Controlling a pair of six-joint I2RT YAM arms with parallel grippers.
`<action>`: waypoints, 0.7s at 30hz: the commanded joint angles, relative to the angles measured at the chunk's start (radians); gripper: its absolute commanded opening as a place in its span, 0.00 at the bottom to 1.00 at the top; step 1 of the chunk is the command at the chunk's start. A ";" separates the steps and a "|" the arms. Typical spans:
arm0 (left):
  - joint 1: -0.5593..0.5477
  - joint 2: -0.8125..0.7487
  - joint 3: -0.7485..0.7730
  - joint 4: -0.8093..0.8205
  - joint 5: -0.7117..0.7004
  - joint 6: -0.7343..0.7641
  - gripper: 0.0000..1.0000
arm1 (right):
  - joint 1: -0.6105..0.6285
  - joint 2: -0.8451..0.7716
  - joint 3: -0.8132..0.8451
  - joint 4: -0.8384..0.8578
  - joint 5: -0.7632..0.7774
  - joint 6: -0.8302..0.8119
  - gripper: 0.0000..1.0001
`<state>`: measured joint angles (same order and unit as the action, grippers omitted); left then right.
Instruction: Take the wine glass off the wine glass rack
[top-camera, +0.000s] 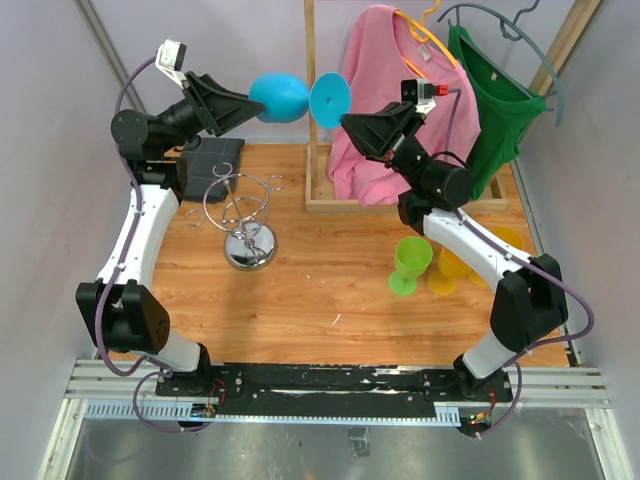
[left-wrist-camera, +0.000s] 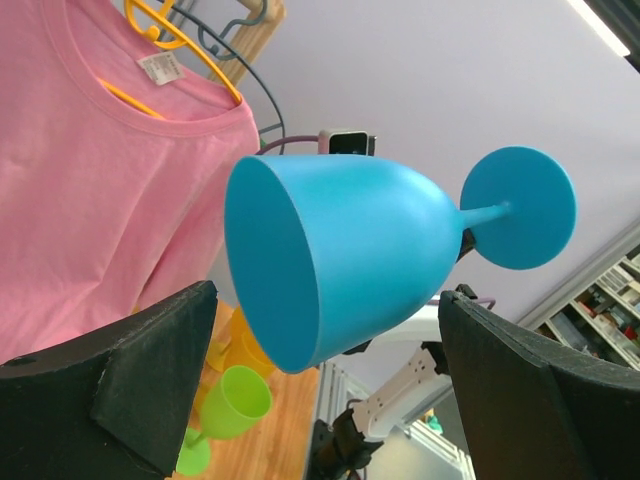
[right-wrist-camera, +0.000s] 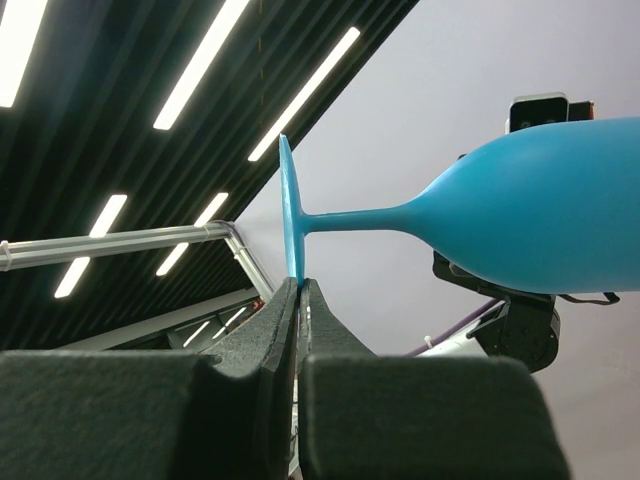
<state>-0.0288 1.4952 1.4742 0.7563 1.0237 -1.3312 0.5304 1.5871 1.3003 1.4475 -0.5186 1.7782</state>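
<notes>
A blue wine glass (top-camera: 280, 97) hangs on its side in the air, well above the table and off the rack. My right gripper (top-camera: 346, 118) is shut on the rim of its round foot (right-wrist-camera: 291, 215); the stem and bowl (right-wrist-camera: 530, 215) stretch away to the left. My left gripper (top-camera: 250, 103) is open, and the bowl (left-wrist-camera: 340, 260) lies between and just beyond its spread fingers (left-wrist-camera: 150, 380), mouth toward the camera. I cannot tell whether they touch it. The chrome wine glass rack (top-camera: 247, 215) stands on the table below the left arm with no glass on it.
A green glass (top-camera: 410, 262) and yellow glasses (top-camera: 455, 262) stand at the right of the table. A wooden clothes rack (top-camera: 312, 110) at the back holds a pink shirt (top-camera: 380, 90) and a green shirt (top-camera: 495, 100). A dark pad (top-camera: 210, 155) lies at back left.
</notes>
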 joint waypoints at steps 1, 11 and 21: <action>-0.004 -0.022 0.024 0.051 0.012 -0.012 0.97 | 0.013 0.009 0.012 0.095 0.010 0.012 0.01; -0.003 -0.065 0.010 0.052 0.016 -0.025 0.89 | 0.012 0.032 -0.022 0.122 0.024 0.028 0.01; -0.003 -0.098 -0.006 0.052 0.020 -0.029 0.77 | 0.010 0.071 -0.022 0.128 0.012 0.043 0.01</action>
<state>-0.0284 1.4368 1.4746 0.7731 1.0286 -1.3537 0.5304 1.6432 1.2797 1.5166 -0.5049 1.8145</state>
